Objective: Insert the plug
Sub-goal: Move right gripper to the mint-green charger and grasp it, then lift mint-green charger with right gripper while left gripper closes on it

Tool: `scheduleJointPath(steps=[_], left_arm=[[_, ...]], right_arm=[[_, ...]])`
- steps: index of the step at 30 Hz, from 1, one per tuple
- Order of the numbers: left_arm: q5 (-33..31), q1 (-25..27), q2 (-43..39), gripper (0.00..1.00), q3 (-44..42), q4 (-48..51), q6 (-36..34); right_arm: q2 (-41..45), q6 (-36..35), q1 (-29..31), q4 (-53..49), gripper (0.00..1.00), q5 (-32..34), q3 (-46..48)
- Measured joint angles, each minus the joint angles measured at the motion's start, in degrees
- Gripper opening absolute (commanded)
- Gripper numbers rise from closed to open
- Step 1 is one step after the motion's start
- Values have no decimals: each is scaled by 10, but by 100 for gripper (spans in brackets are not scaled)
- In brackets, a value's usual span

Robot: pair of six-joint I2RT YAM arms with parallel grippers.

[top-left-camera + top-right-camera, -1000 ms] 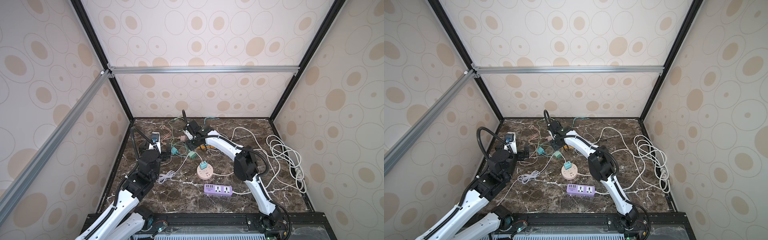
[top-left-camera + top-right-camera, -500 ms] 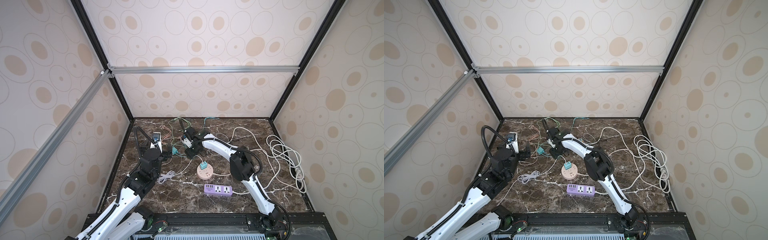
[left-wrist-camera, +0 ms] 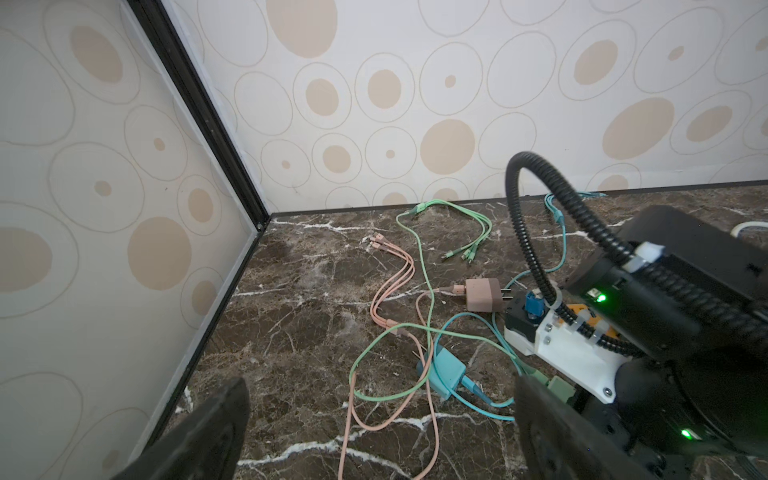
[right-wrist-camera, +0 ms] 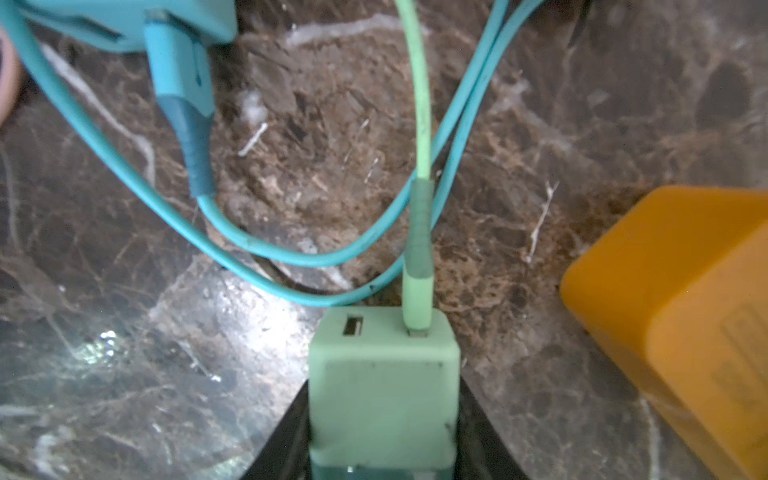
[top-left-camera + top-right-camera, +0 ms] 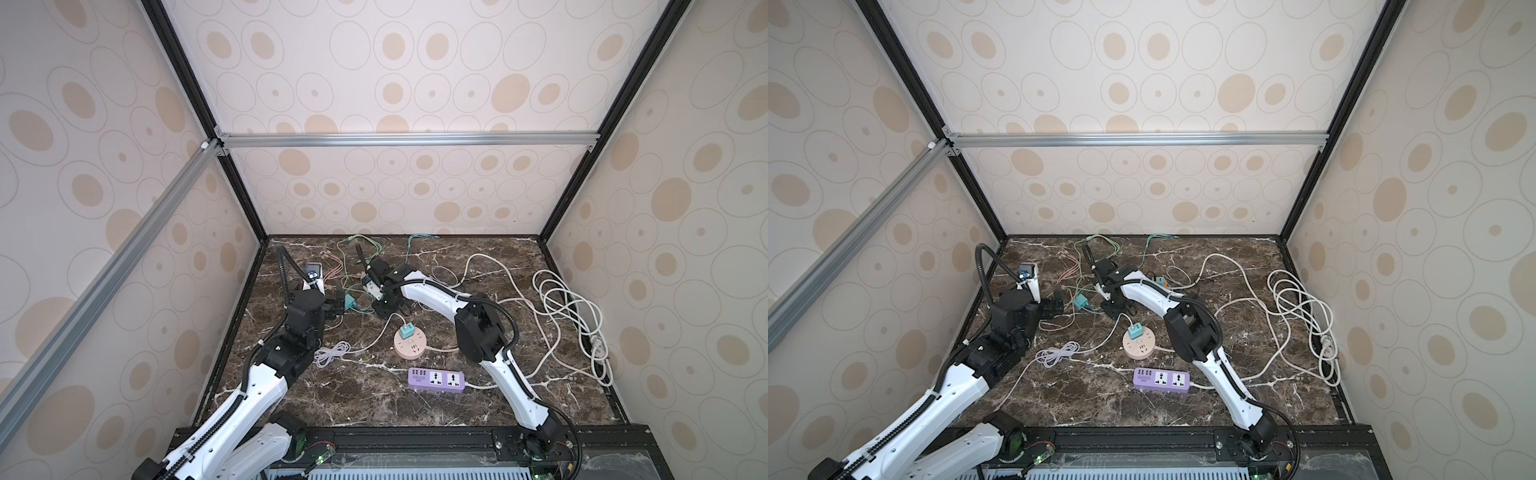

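Both top views are evenly and diffusely lit: pale walls point(image 5: 395, 62) bright, dark marble floor point(image 5: 353, 399) showing only soft shadows, black frame posts point(image 5: 199, 104) splaying outward toward the edges. Left wrist view is crisp mid-field, with the left gripper point(image 3: 382, 386) dark and blurred up close. Right wrist view is soft throughout, with a white glare patch on the marble, the mint-green charger point(image 4: 384, 374) fairly clear and the orange block point(image 4: 673, 316) smeared.

Over on the right of the marble desk point(image 5: 353, 399), a long white cord point(image 5: 571, 309) lies in loose loops. A thin pale cable point(image 5: 332, 353) sits bunched left of centre. A pink charger point(image 3: 482, 295) lies flat, its three-headed pink cable point(image 3: 399, 270) trailing away. An orange adapter point(image 4: 681, 316) rests on the marble.
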State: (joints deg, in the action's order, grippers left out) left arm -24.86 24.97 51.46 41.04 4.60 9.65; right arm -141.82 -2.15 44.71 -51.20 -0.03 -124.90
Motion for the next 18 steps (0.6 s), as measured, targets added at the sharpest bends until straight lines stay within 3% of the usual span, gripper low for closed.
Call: scheduleJointPath(steps=[5,13,18], left_arm=[[93,-37,46,98,14,8,47],[303,-85,118,92,16,11,125],[426,-95,111,91,6,5,143]], right_arm=[[71,-44,0,66,28,25,97],[347,-182,1,349,28,8,406],[397,-248,1,472,30,-10,484]])
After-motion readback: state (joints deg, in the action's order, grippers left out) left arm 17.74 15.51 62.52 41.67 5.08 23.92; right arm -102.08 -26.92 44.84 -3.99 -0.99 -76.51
